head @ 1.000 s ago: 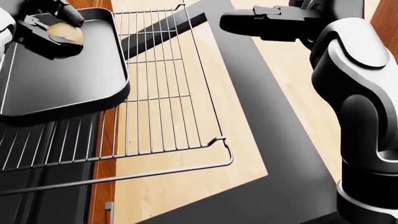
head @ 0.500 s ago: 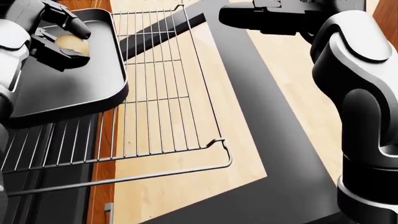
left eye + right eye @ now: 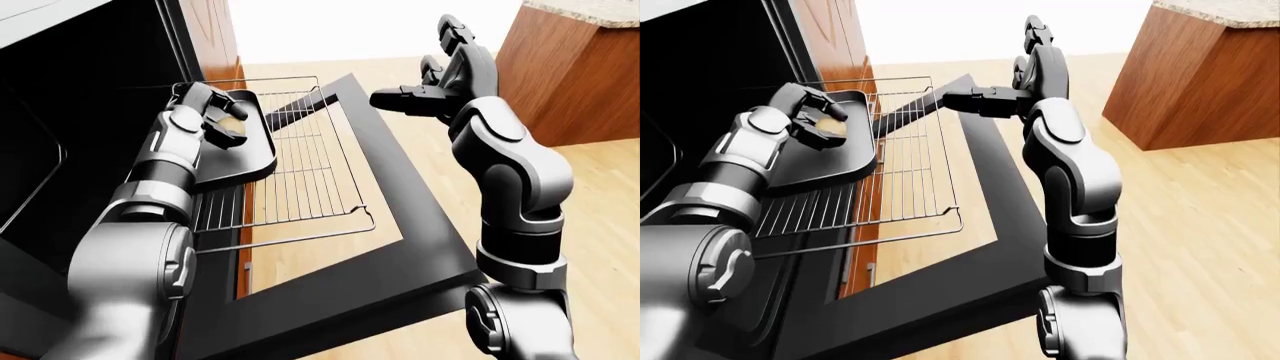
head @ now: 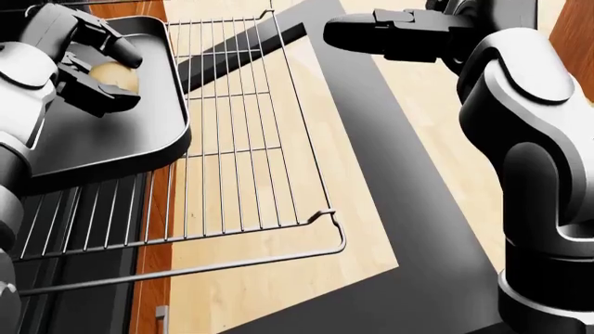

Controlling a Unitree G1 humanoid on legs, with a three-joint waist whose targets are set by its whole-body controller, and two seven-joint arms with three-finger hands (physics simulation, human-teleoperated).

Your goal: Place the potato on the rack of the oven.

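Left hand: your left hand [image 4: 92, 66] has its fingers curled round the potato [image 4: 113, 75], which shows pale between the dark fingertips; I judge it a holding grip, not yet let go.
Potato: it sits over the far part of the tray [image 4: 111, 139], low above or touching the tray floor; the views do not settle which.
Tray: the dark tray lies on the left part of the rack [image 4: 251, 139], its near right corner overlapping the wires.
Rack: the wire rack is pulled out over the open oven door [image 3: 400, 247], with bare wire showing along its right side and near edge.
Right hand: your right hand [image 3: 440, 82] is raised beyond the door's far right corner, fingers spread wide and holding nothing, well apart from the rack.
Done so far: the door is down, the rack is out, and the potato is carried in over the rack.
Left to do: release the potato so it rests there, then draw the left hand clear.
Watch for: a round potato may roll on release, so I would set it down low before opening the fingers.
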